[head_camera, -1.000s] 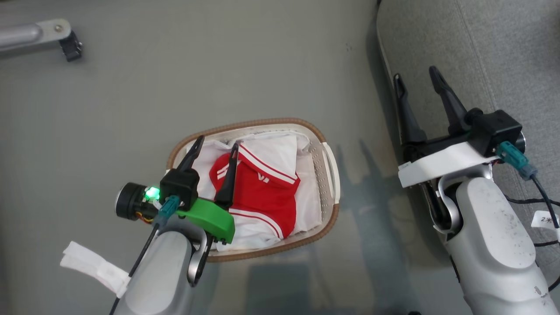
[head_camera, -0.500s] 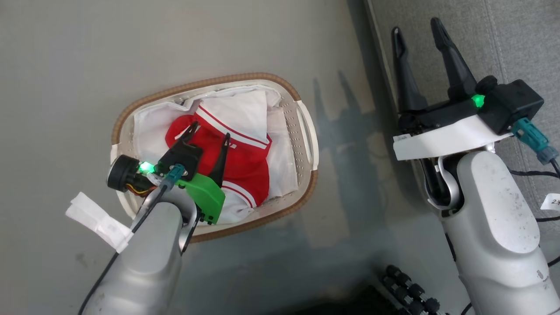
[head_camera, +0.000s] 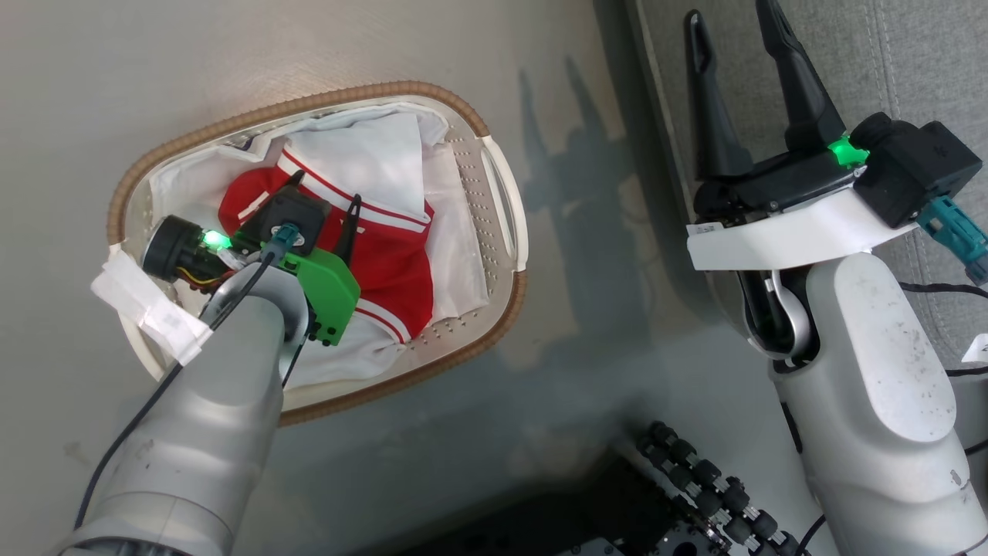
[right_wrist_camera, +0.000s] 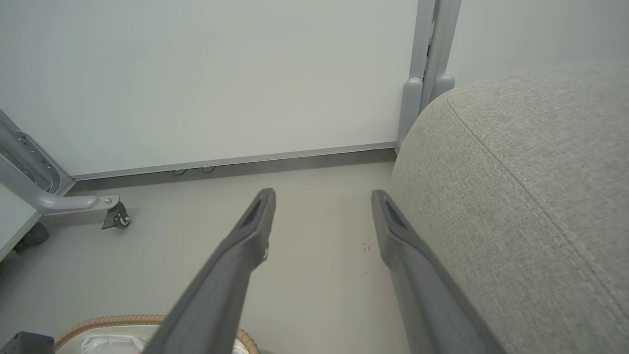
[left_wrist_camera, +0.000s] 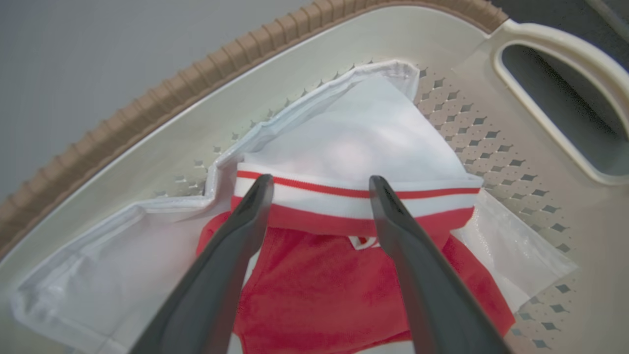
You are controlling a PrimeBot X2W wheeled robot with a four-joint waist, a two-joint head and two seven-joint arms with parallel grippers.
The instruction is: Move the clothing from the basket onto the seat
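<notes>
The clothing (head_camera: 394, 255) is bright red with white panels and striped trim, and it lies in the basket (head_camera: 309, 100), a white perforated one with a brown rim. My left gripper (head_camera: 326, 187) is down inside the basket, open, with one finger on each side of the red fabric near its striped band. In the left wrist view the left gripper (left_wrist_camera: 320, 181) straddles the clothing (left_wrist_camera: 314, 285), with nothing pinched. My right gripper (head_camera: 729, 11) hangs open and empty beside the edge of the grey seat (head_camera: 888, 62). In the right wrist view the right gripper (right_wrist_camera: 323, 194) is over bare floor next to the seat (right_wrist_camera: 530, 196).
A plain white liner sheet (head_camera: 177, 185) lies under the garments in the basket (left_wrist_camera: 162, 105). My dark base with black rollers (head_camera: 679, 494) sits at the bottom. A grey castor leg (right_wrist_camera: 73, 201) stands by the white wall, with the basket rim (right_wrist_camera: 113, 322) below it.
The head camera has tilted, shifting the whole picture. My left gripper has sunk deeper into the basket over the red garment and is still open. The right gripper has moved a little lower.
</notes>
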